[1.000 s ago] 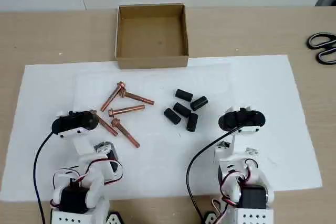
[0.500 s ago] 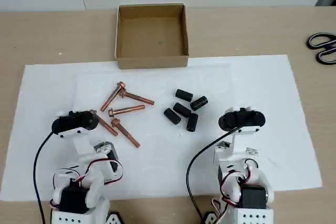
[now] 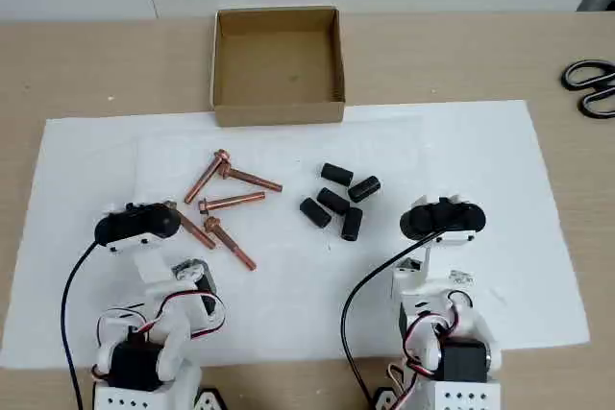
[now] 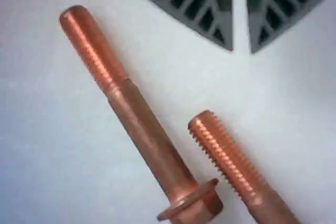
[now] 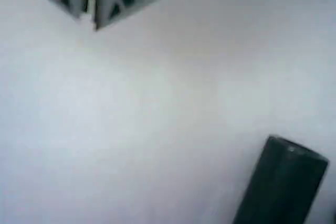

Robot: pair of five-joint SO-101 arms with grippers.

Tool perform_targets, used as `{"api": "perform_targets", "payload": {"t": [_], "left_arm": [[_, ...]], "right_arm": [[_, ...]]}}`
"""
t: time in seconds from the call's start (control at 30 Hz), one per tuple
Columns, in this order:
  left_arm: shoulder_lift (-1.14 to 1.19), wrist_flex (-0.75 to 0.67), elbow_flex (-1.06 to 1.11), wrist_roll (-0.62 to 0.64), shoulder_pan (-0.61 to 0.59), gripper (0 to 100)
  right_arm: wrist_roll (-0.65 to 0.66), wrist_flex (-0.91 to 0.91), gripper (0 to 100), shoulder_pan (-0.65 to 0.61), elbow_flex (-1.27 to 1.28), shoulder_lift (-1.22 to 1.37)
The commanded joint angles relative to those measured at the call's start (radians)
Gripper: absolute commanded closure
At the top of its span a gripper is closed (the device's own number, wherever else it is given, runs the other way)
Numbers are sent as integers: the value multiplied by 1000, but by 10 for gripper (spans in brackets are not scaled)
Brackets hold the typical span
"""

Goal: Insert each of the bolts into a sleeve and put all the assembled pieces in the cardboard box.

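Several copper bolts (image 3: 231, 201) lie loose on the white paper, left of centre. Several short black sleeves (image 3: 336, 201) are clustered right of centre. Behind them stands the cardboard box (image 3: 279, 112) with nothing inside. The left arm (image 3: 136, 226) is beside the nearest bolts. Its gripper (image 4: 240, 45) hovers over the paper, shut on nothing, close to two bolts (image 4: 136, 124) lying side by side. The right arm (image 3: 442, 220) sits right of the sleeves. Its gripper (image 5: 90, 19) is shut and holds nothing, and one black sleeve (image 5: 281, 187) lies a short way off.
A large white paper sheet (image 3: 461, 151) covers the wooden table. Black scissors (image 3: 591, 86) lie at the far right edge, off the paper. Bare paper stretches between the two arms and in front of the box.
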Motion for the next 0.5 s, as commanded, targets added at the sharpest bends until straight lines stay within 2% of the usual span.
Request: {"api": "perform_targets", "payload": {"t": [0.0,0.47], "left_arm": [[-9,-21,-5,6,-2,994],[-9,-21,-5,6,-2,994]], "right_arm": [[-6,-19,995,5,-5,-12],[-6,-21,995,-8,-5,-12]]}}
